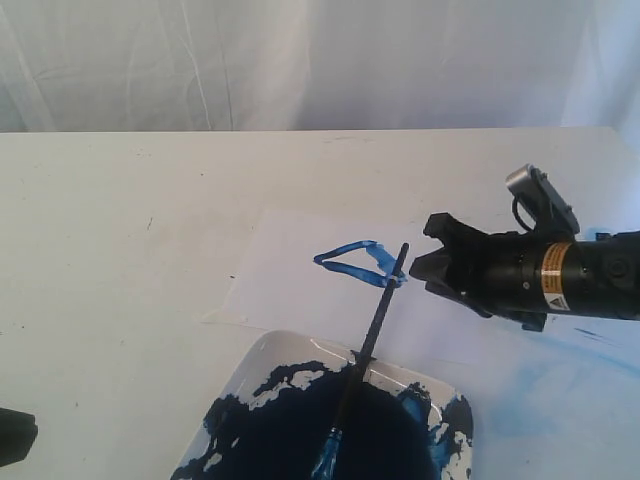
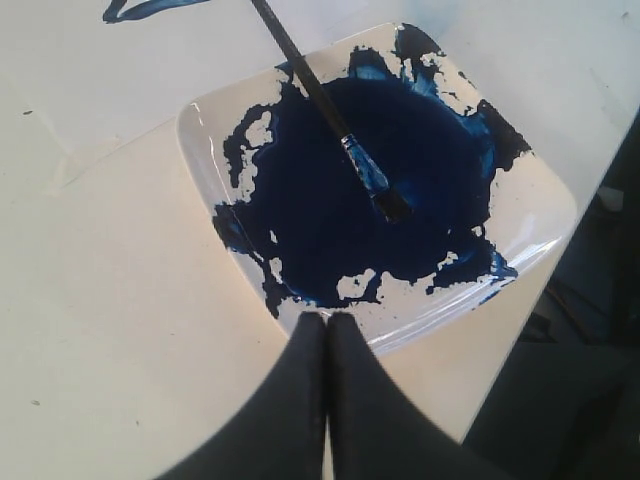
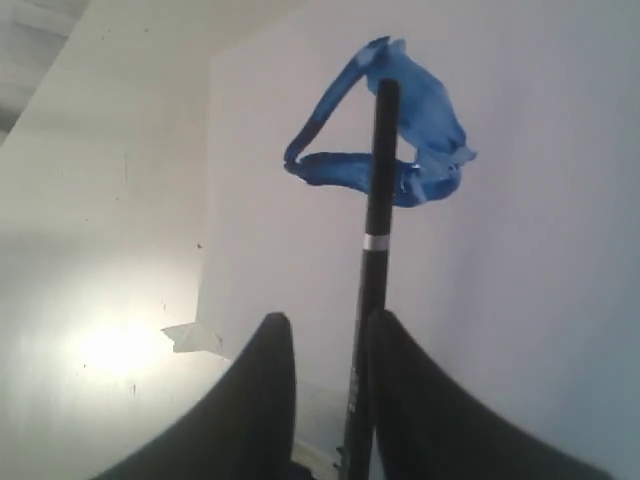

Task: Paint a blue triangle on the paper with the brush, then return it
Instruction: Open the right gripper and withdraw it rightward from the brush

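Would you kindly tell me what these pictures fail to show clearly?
Exterior view: tray, near side cut off by the bottom edge.
Left wrist view: blue triangle, mostly cut off by the frame edge.
Right wrist view: brush, bristle end runs out of frame.

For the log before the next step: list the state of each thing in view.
blue triangle: painted, outline closed.
paper: flat, bearing the triangle.
tray: smeared with dark blue paint.
brush: lying free, bristles in the tray's paint, handle propped on its rim.
right claw: open, empty.
left claw: shut, empty.
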Robot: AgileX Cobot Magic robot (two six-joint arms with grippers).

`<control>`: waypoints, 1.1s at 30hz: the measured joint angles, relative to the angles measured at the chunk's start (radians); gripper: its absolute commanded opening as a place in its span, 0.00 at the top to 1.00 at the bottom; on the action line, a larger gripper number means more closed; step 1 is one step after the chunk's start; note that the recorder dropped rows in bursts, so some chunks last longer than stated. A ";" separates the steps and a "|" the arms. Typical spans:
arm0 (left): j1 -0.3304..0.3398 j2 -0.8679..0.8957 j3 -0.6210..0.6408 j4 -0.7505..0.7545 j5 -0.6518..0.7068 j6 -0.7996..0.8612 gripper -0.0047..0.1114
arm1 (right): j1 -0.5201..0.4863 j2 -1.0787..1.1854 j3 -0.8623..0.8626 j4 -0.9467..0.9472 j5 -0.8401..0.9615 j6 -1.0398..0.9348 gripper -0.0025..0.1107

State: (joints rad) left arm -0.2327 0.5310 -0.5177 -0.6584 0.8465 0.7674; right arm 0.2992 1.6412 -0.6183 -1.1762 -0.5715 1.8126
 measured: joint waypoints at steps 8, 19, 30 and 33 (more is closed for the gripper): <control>0.000 0.000 0.000 0.000 0.000 0.000 0.96 | 0.000 -0.377 0.115 -0.105 0.216 -0.091 0.98; 0.000 0.000 0.000 0.000 -0.009 0.000 0.96 | 0.000 -1.096 0.338 -0.116 0.592 -0.347 0.98; 0.000 0.000 0.000 0.000 -0.015 0.000 0.96 | 0.000 -1.180 0.341 -0.116 0.630 -0.349 0.98; 0.000 0.000 0.000 0.000 -0.015 0.000 0.96 | 0.000 -1.180 0.341 -0.116 0.630 -0.349 0.98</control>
State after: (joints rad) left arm -0.2327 0.5310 -0.5177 -0.6584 0.8315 0.7674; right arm 0.2992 0.4610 -0.2777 -1.2919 0.0590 1.4637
